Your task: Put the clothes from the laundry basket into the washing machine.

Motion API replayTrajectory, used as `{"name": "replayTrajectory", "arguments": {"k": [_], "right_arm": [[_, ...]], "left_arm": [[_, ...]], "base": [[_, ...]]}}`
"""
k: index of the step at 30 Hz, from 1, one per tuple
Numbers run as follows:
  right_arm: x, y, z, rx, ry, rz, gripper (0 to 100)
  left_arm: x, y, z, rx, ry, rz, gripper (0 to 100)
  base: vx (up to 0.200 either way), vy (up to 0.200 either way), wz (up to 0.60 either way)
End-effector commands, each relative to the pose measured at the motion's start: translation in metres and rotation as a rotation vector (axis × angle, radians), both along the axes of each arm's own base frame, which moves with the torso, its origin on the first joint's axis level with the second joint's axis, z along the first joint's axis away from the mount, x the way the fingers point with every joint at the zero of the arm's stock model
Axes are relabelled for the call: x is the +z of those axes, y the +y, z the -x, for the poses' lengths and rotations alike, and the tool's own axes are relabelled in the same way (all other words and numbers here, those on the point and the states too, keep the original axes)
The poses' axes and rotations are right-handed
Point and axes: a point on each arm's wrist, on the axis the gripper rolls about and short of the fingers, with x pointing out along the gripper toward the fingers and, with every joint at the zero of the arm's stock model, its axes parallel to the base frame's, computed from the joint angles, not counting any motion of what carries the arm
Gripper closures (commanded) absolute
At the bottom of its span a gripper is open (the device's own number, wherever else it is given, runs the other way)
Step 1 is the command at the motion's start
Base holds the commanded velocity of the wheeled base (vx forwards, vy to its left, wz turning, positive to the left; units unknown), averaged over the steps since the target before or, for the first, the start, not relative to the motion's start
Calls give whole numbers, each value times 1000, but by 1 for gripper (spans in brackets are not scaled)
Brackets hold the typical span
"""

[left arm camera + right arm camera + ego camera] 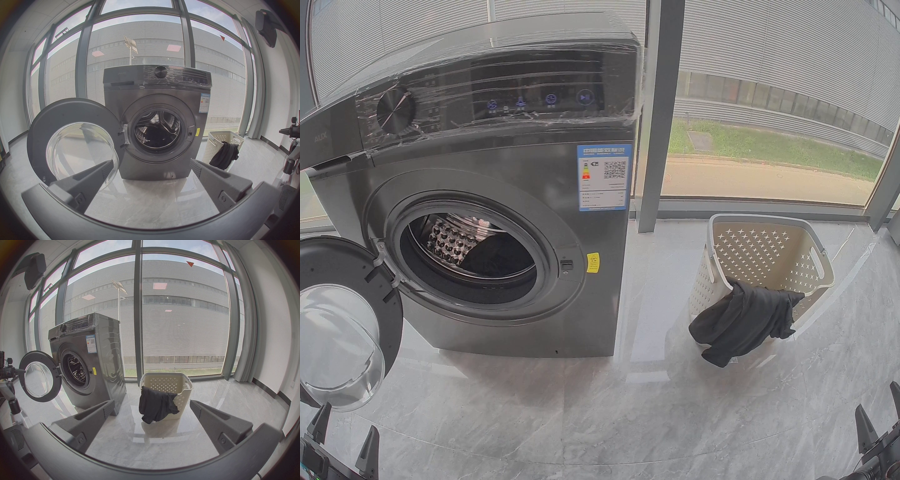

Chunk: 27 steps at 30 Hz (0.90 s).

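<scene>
**Both grippers empty and low, one garment waiting on the basket rim**

The left gripper (pixel 345 431) and the right gripper (pixel 878 411) sit low at the near edge of the head view. Each has its fingers spread wide with nothing between them, and both are well apart from everything they have to handle. The left wrist camera faces the washing machine (pixel 506 162); the right one faces the laundry basket (pixel 765 220). That fits a split of work in which the right arm picks up and the drum takes the load.

A dark garment (pixel 744 319) is draped over the basket's near rim, part inside and most of it hanging down the outer wall toward the grey floor (pixel 612 412). Hung like this, it gives a loose fold at the rim that looks easy to pinch from above.

The basket stands beside the machine, near the window (pixel 775 125). The round glass door (pixel 337 325) is swung fully open toward the robot's left, so the drum mouth (pixel 469 250) is unobstructed. Something dark lies inside the drum, probably cloth, though I cannot tell for sure.
</scene>
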Motion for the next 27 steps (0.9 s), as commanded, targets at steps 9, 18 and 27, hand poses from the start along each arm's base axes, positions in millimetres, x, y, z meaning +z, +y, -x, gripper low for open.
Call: {"name": "replayTrajectory", "arguments": {"k": [9, 18, 27], "right_arm": [[-5, 0, 0, 0, 2, 0, 0], [-5, 0, 0, 0, 2, 0, 0], [-5, 0, 0, 0, 2, 0, 0]], "left_arm": [[-5, 0, 0, 1, 6, -3, 0], [-5, 0, 0, 3, 4, 0, 0], [-5, 0, 0, 3, 5, 4, 0]], "base": [[0, -67, 0], [0, -200, 0], [0, -44, 0]]}}
